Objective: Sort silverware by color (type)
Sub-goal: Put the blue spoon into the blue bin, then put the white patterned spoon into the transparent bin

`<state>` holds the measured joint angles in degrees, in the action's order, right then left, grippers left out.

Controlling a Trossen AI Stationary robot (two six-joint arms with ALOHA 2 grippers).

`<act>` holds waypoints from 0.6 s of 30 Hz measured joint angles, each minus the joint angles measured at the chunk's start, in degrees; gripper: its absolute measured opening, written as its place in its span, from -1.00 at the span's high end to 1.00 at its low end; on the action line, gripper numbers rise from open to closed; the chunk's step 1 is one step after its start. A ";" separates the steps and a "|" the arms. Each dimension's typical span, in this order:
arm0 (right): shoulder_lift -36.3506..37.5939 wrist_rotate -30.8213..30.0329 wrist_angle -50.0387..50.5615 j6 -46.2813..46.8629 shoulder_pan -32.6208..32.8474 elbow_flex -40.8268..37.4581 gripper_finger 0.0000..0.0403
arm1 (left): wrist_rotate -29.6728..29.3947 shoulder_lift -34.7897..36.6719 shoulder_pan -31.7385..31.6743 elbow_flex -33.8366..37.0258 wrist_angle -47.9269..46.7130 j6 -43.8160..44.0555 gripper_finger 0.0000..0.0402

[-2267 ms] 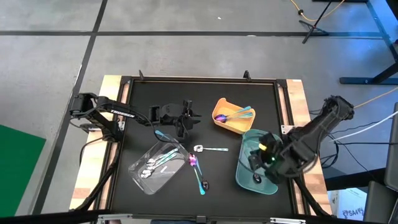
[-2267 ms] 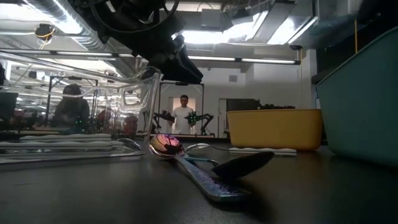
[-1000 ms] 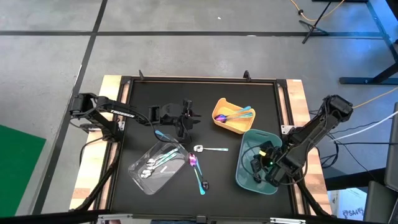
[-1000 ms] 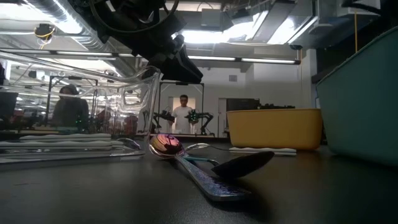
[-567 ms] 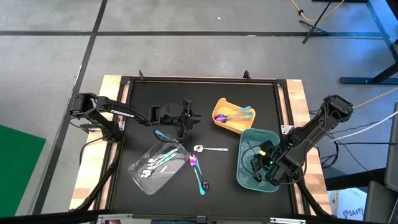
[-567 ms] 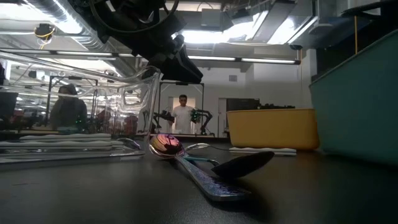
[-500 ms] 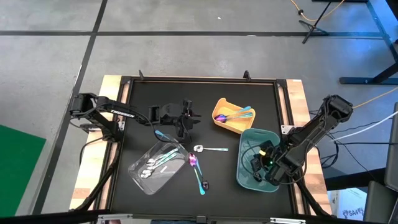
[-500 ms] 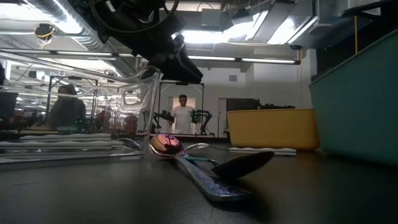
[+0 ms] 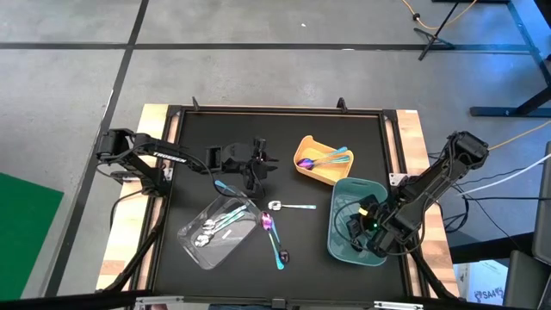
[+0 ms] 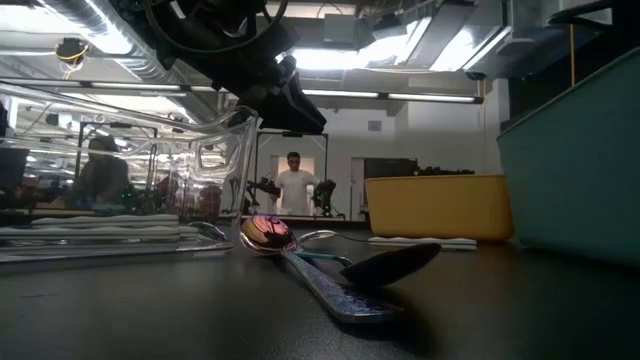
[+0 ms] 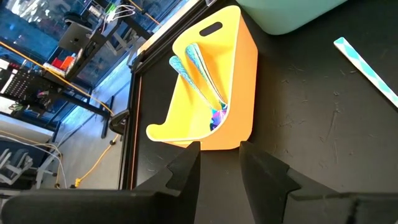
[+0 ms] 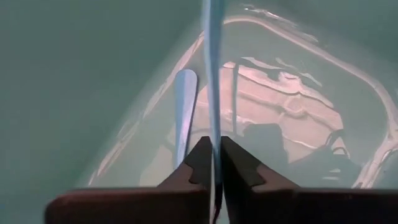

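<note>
1. High view: the right gripper is reaching down into the teal tray at the table's right side. The left gripper is hovering near the middle of the black table, just beside the clear tray, which is holding silver spoons. The yellow tray is holding iridescent utensils. A silver spoon and two crossed spoons are lying loose between the clear and teal trays.

2. Low view: an iridescent spoon is lying on the table, crossing a dark-headed spoon. The clear tray is sitting on one side of them, the yellow tray behind and the teal tray on the other side. A person is standing far back in the room.

3. Left wrist view: the left gripper's fingers are standing apart, grasping nothing, facing the yellow tray with its utensils.

4. Right wrist view: the right gripper's fingers are pinching a thin teal utensil handle inside the teal tray, where another teal handle is lying on the tray floor.
</note>
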<state>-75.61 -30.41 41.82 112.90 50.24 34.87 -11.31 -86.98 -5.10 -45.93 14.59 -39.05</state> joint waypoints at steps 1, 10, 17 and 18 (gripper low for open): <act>0.00 0.00 0.00 0.00 0.00 0.00 0.85 | 0.00 0.00 0.00 0.00 0.00 0.00 0.47; 0.00 0.00 0.04 -0.02 0.00 0.02 0.47 | 0.00 0.00 0.00 0.00 0.00 -0.02 0.47; 0.00 0.00 0.04 -0.63 0.00 0.04 0.36 | 0.00 0.00 -0.01 0.00 0.00 -0.02 0.47; 0.00 0.00 0.04 -0.65 0.00 0.04 0.35 | 0.00 0.00 -0.02 0.00 0.00 -0.02 0.47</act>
<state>-75.61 -30.41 41.87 112.25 50.24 34.92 -11.31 -86.98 -5.13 -45.93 14.59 -39.07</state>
